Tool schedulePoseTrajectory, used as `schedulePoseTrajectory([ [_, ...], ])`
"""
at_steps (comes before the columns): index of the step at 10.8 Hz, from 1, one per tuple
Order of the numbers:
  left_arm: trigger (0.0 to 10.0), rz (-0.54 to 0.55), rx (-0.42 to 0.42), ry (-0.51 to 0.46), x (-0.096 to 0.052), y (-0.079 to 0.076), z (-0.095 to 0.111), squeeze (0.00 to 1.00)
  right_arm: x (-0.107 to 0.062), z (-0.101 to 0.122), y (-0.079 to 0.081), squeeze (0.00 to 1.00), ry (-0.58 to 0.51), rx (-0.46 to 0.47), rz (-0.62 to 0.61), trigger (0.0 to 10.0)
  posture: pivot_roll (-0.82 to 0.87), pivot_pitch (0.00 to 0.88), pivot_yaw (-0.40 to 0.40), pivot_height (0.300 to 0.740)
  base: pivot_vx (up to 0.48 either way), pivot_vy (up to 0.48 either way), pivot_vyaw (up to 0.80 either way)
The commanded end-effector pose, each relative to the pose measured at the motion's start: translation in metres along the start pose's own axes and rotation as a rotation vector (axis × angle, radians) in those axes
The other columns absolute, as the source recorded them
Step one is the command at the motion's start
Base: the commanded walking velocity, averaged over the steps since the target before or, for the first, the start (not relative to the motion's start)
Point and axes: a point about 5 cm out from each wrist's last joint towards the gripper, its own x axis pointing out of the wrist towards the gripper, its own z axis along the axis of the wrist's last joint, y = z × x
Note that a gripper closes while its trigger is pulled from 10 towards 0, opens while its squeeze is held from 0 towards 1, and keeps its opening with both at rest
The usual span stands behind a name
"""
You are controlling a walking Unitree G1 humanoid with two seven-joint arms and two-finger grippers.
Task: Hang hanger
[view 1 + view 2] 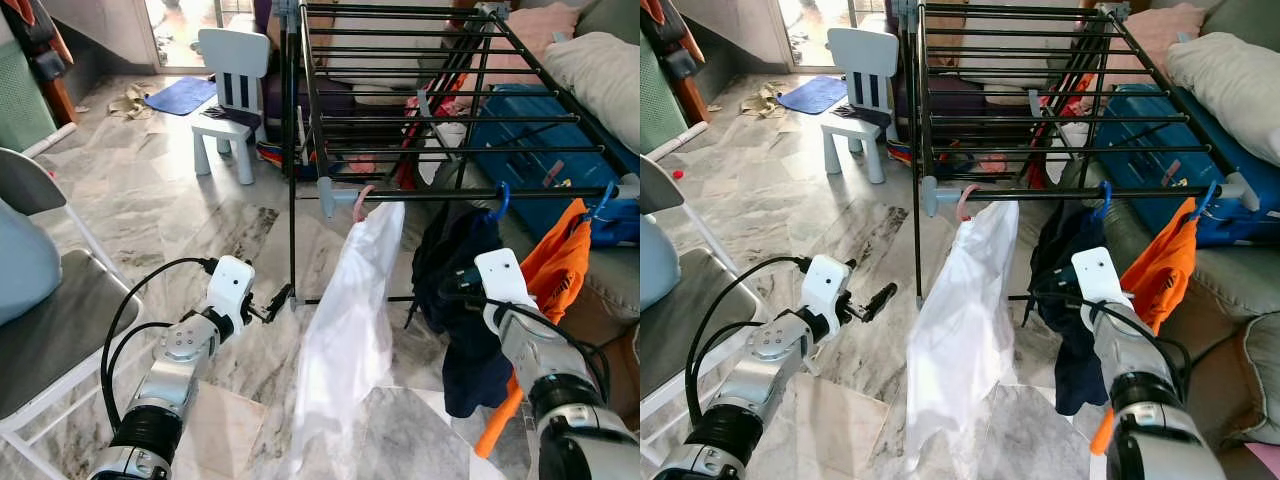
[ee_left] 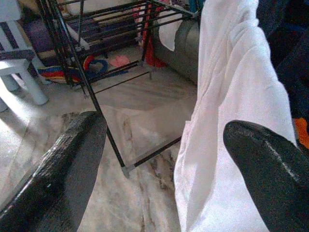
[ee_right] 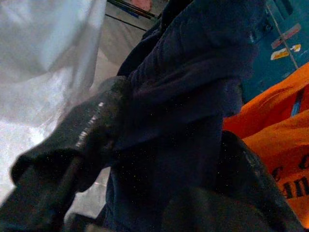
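A black drying rack (image 1: 420, 120) stands ahead, with three garments hung on its front rail (image 1: 480, 194). A white garment (image 1: 350, 320) hangs from a pink hanger (image 1: 362, 197). Right of it a navy garment (image 1: 460, 300) hangs from a blue hook (image 1: 501, 197), then an orange garment (image 1: 560, 265). My left gripper (image 1: 275, 300) is open and empty, low beside the rack's front leg, left of the white garment (image 2: 231, 96). My right gripper (image 3: 174, 116) is pushed into the navy garment (image 3: 193, 72), open, with navy cloth between its fingers (image 3: 82, 130).
A white child's chair (image 1: 232, 75) stands behind the rack's left end. A grey folding chair (image 1: 50, 320) is close on my left. A blue suitcase (image 1: 540, 130) and cushions (image 1: 600, 70) lie behind the rack on the right. A blue mat (image 1: 180, 95) lies far back.
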Motion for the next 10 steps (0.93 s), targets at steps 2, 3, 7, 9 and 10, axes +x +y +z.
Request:
schedulePoseTrajectory([
  [2, 10.0, -0.022, 0.022, -0.009, 0.004, -0.003, 0.006, 0.0, 0.003, 0.008, -0.008, 0.0, -0.01, -0.008, -0.057, 0.0, 0.14, 0.0, -0.053, 0.74, 0.0, 0.0, 0.0],
  [3, 10.0, -0.023, 0.022, -0.01, 0.004, -0.004, 0.006, 0.0, 0.003, 0.008, -0.009, 0.0, -0.01, -0.007, -0.065, 0.0, 0.14, 0.0, -0.052, 0.74, 0.0, 0.0, 0.0],
  [7, 10.0, -0.046, 0.016, -0.018, 0.005, -0.008, 0.007, 0.0, 0.004, 0.01, -0.012, 0.0, -0.014, -0.004, -0.083, 0.0, 0.14, 0.0, -0.049, 0.74, 0.0, 0.0, 0.0],
  [9, 10.0, -0.061, 0.018, -0.02, 0.006, -0.012, 0.006, 0.0, 0.003, 0.008, -0.015, 0.0, -0.011, -0.007, -0.09, 0.0, 0.13, 0.0, -0.053, 0.74, 0.0, 0.0, 0.0],
  [10, 10.0, -0.062, 0.018, -0.021, 0.006, -0.013, 0.006, 0.0, 0.003, 0.008, -0.016, 0.0, -0.01, -0.009, -0.091, 0.0, 0.13, 0.0, -0.056, 0.74, 0.0, 0.0, 0.0],
])
